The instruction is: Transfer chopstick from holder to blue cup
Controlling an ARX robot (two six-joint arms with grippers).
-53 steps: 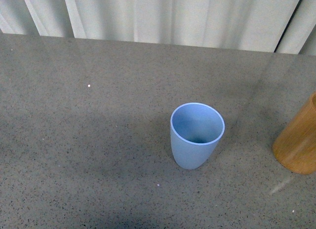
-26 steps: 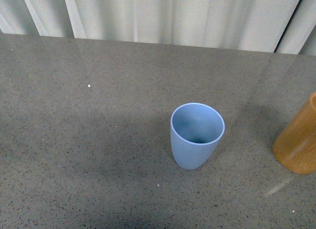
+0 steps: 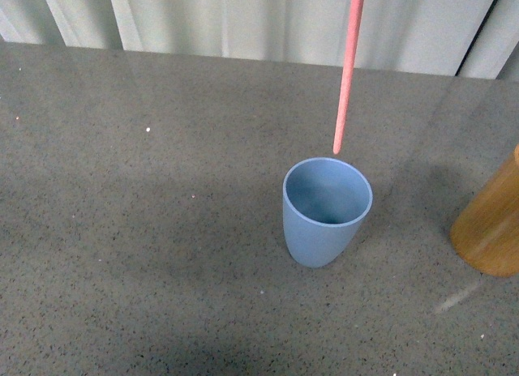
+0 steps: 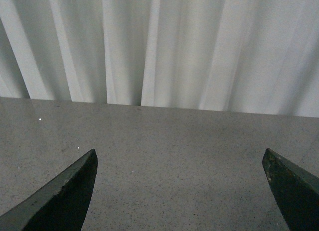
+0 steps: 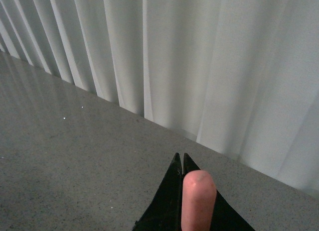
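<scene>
The pink-red chopstick [image 3: 347,68] hangs nearly upright from the top edge of the front view, its tip just above the far rim of the blue cup [image 3: 326,211]. The blue cup stands upright and holds nothing I can see. The orange-brown holder [image 3: 492,222] is cut off by the right edge. My right gripper [image 5: 180,159] is shut on the chopstick [image 5: 198,201], whose blunt end fills the wrist view between the dark fingers. My left gripper [image 4: 179,164] is open over bare table, with nothing between its fingers. Neither gripper shows in the front view.
The grey speckled table [image 3: 146,230] runs back to a white pleated curtain [image 3: 243,19]. A faint thin pale streak [image 3: 458,297] lies on the table in front of the holder.
The chopstick has come into the front view from above and now hangs over the blue cup. The view itself has shifted slightly. The cup and holder stay where they were.
</scene>
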